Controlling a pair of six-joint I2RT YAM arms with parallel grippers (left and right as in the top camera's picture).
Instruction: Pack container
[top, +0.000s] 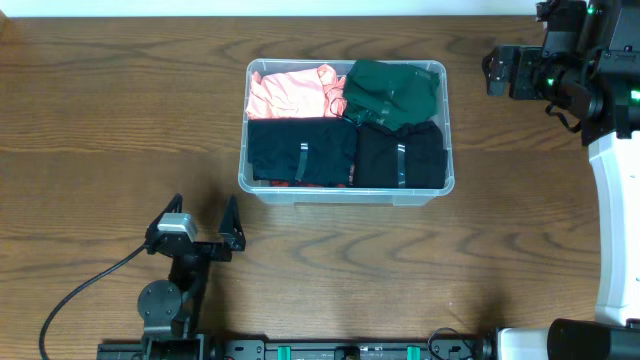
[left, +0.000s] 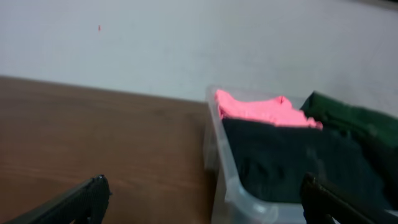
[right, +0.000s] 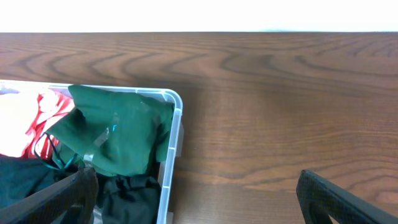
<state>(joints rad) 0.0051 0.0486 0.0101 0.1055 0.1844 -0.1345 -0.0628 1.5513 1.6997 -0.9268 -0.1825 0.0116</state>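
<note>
The clear plastic container (top: 345, 197) stands at the table's middle. It holds a pink garment (top: 290, 92) back left, a green garment (top: 392, 92) back right and two black garments (top: 300, 150) in front. My left gripper (top: 205, 212) is open and empty, above the table in front of the container's left corner. In the left wrist view its jaws (left: 205, 199) straddle the container's near corner (left: 230, 180). My right gripper (top: 492, 70) is open and empty, to the right of the container. The right wrist view (right: 196, 199) shows the container's rim (right: 174, 143) and the green garment (right: 118, 130).
A black cable (top: 90, 285) runs from the left arm across the front left of the wooden table. The right arm's white base (top: 615, 230) stands along the right edge. A white wall (left: 186, 37) lies behind the table.
</note>
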